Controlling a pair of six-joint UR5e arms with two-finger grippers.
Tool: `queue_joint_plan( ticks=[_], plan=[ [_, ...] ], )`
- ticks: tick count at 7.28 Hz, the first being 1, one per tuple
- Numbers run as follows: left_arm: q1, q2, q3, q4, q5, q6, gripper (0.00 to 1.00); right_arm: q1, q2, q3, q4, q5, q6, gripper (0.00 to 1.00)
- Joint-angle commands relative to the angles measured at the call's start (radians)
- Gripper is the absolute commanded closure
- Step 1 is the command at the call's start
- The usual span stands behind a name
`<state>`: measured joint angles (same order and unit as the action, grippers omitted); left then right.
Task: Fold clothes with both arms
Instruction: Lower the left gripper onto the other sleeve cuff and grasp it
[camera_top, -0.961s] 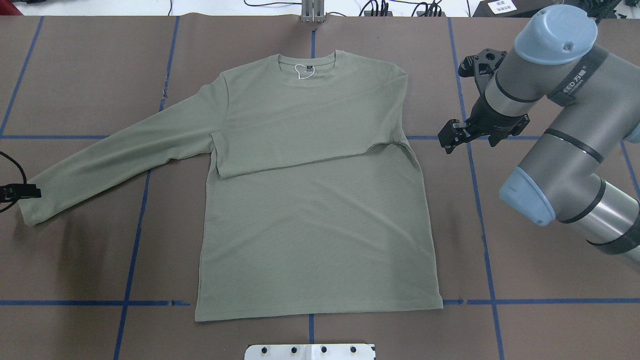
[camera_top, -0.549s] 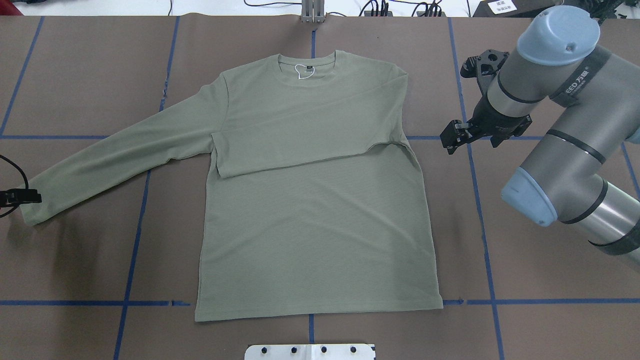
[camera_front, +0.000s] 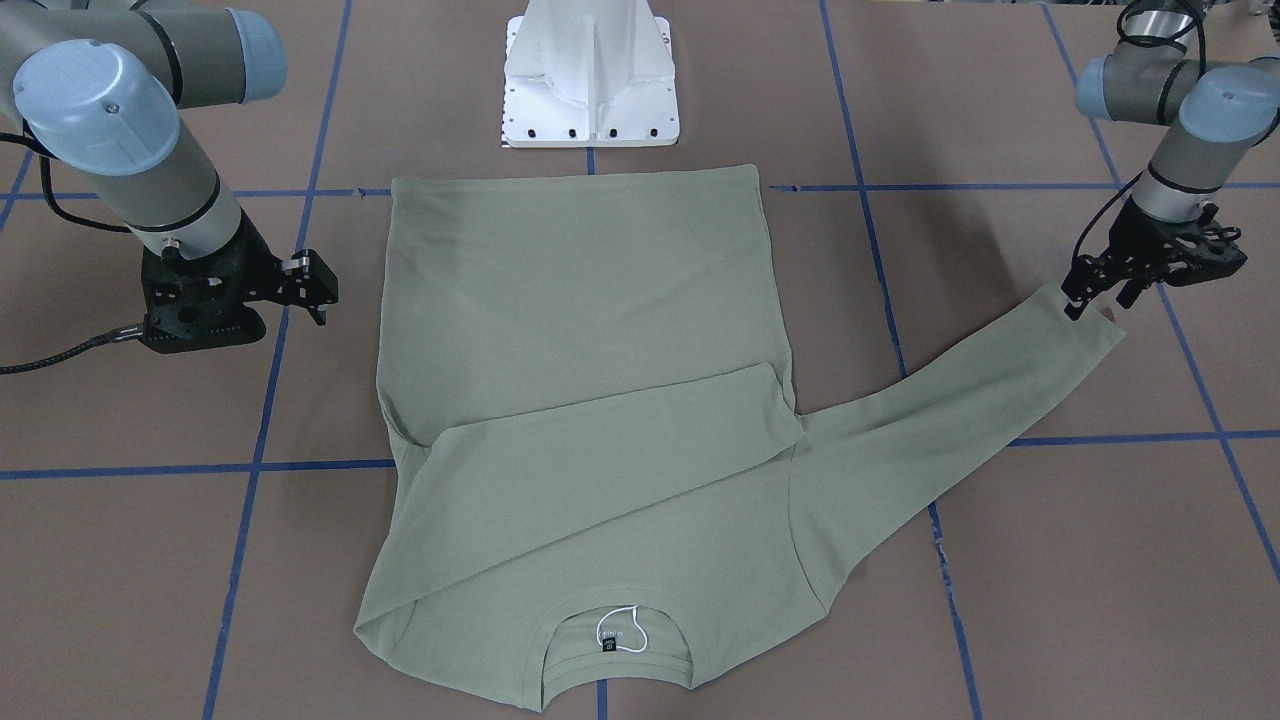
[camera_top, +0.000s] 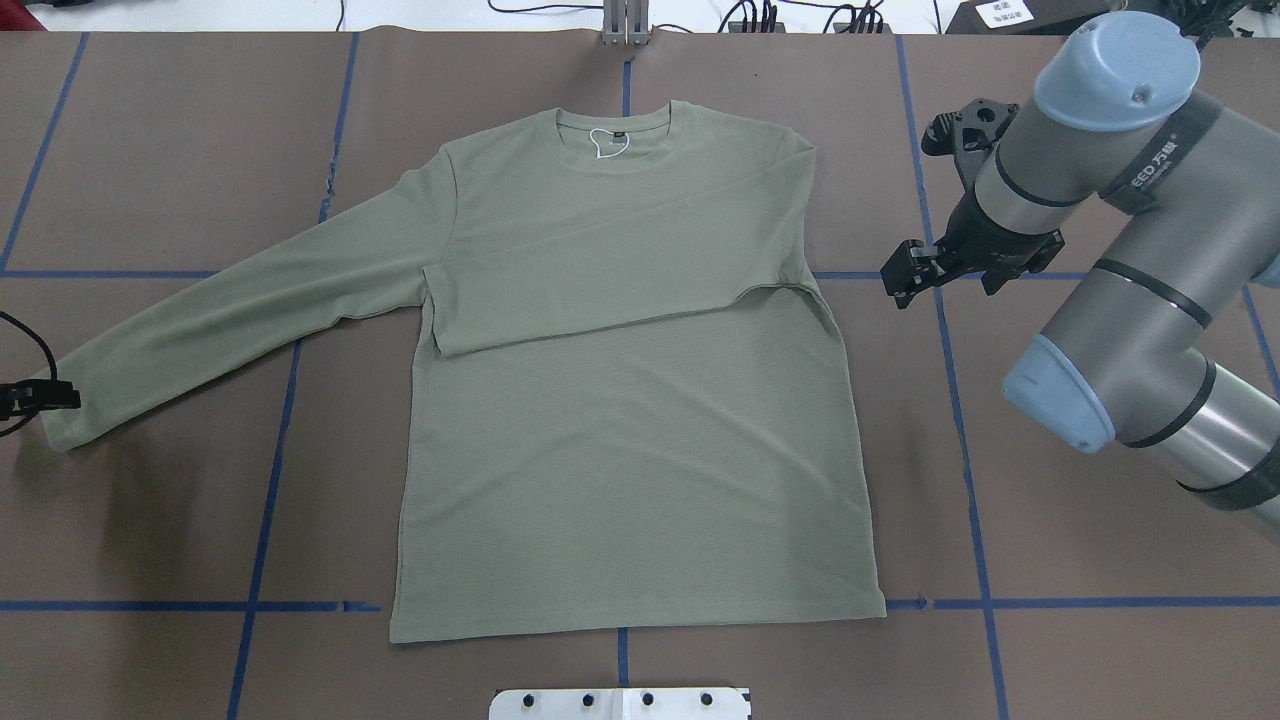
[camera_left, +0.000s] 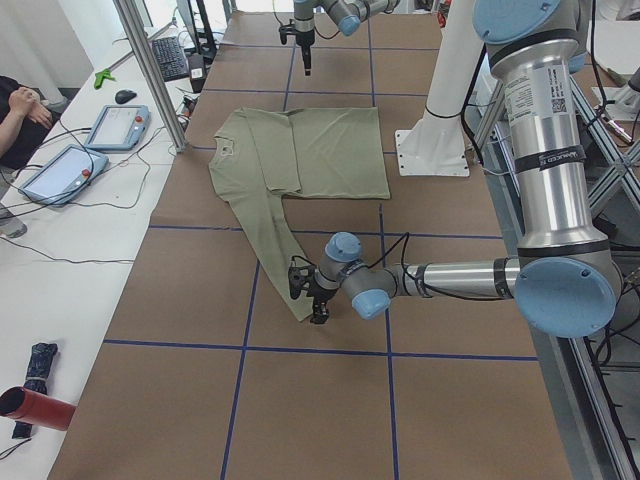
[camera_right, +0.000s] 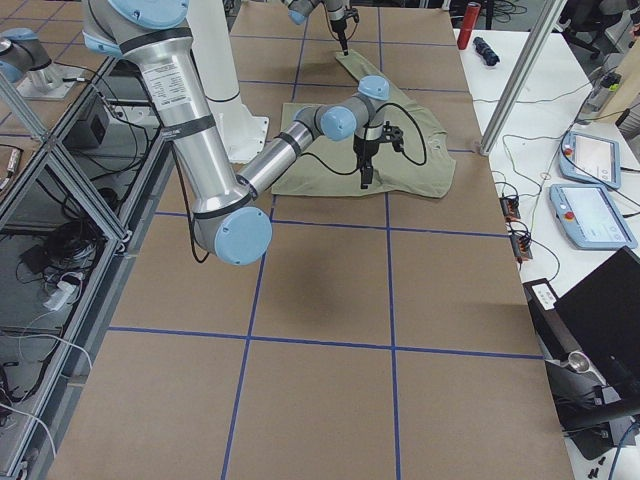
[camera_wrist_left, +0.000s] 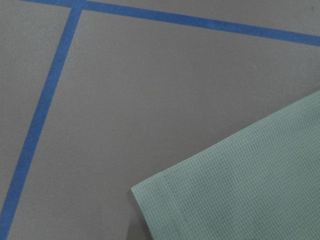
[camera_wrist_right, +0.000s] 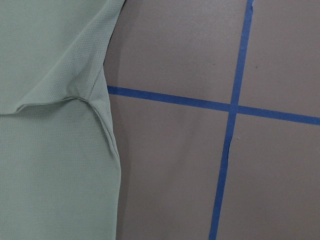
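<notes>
The left arm's black two-finger hand sits low by the left edge of the brown counter, right at the cuff of the outstretched sleeve; its fingers are spread wide; its wrist view shows only the cuff corner on bare brown surface beside blue tape lines. The pale sage-green long-sleeved knit shirt lies flat at the counter's middle, collar toward the far edge, hem toward the robot's edge; a black neck label and white string loop show inside the collar; the other sleeve is folded across the chest. The right arm's black hand hovers just off the shirt's right side, apart from the cloth, fingers spread and pinching nothing.
</notes>
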<state>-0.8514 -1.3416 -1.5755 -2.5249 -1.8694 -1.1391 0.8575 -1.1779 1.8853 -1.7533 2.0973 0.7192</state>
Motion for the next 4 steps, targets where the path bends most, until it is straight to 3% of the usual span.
queue_joint_plan(
  ticks=[1, 3, 4],
  plan=[
    [0.000, 0.001, 0.002, 0.000, -0.002, -0.002, 0.24, 0.000, 0.001, 0.000, 0.000, 0.001, 0.000, 0.00],
    [0.000, 0.001, 0.002, 0.000, -0.002, -0.004, 0.44, 0.000, 0.001, 0.002, 0.000, 0.001, 0.000, 0.00],
    [0.000, 0.001, 0.003, 0.000, -0.002, -0.004, 0.49, 0.000, 0.001, 0.002, 0.000, 0.001, 0.000, 0.00]
  ],
)
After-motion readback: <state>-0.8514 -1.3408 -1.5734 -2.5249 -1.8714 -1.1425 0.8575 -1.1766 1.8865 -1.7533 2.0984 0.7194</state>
